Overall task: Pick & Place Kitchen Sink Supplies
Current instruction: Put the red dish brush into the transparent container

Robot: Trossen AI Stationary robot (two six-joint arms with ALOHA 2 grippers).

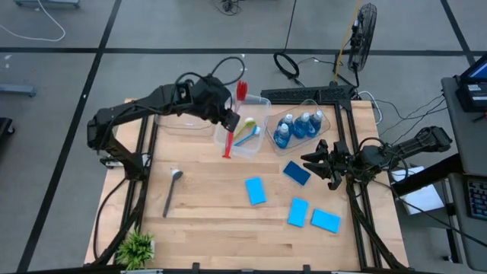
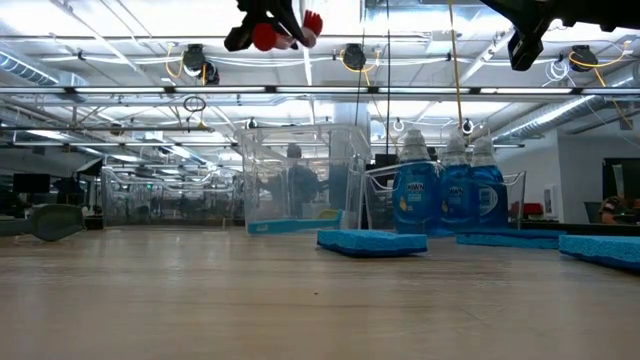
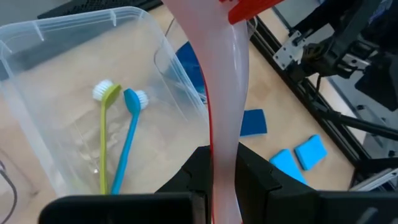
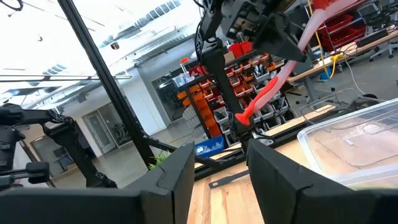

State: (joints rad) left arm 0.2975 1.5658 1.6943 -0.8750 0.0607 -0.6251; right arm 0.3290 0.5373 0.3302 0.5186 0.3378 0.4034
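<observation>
High view had the left claw (image 1: pixel 228 118) up over the middle clear bin (image 1: pixel 261 106), pinched tight on the red brush (image 1: pixel 234 122). The brush hung steeply tilted, bristle head (image 1: pixel 242 91) toward the back rail and the handle tip reaching down over the bin's front edge. In the left wrist view the pale red handle (image 3: pixel 221 112) ran straight between the two dark fingers (image 3: pixel 189 180), so yeah, it was held.

Inside that same bin lay the yellow brush (image 1: pixel 245 124) and the blue brush (image 1: pixel 247 137), side by side, heads pointing the same way. The grey spoon (image 1: pixel 172 192) was out on the bare table (image 1: pixel 213 205), well apart from the bins, toward the left front. A small green plant (image 1: pixel 137 247) sat at the front left corner.

The bin next door to the right (image 1: pixel 323 125) held the bottles of blue liquid (image 1: pixel 300 128), standing upright in a row. Four blue sponges lay flat on the table in front: a darker one (image 1: pixel 297 173) just beside the right claw, one in the middle (image 1: pixel 256 190), and two near each other at the front right (image 1: pixel 298 212) (image 1: pixel 326 221).

The right claw (image 1: pixel 316 164) hovered off the table near the bottle bin, fingers part open with nothing between them.
</observation>
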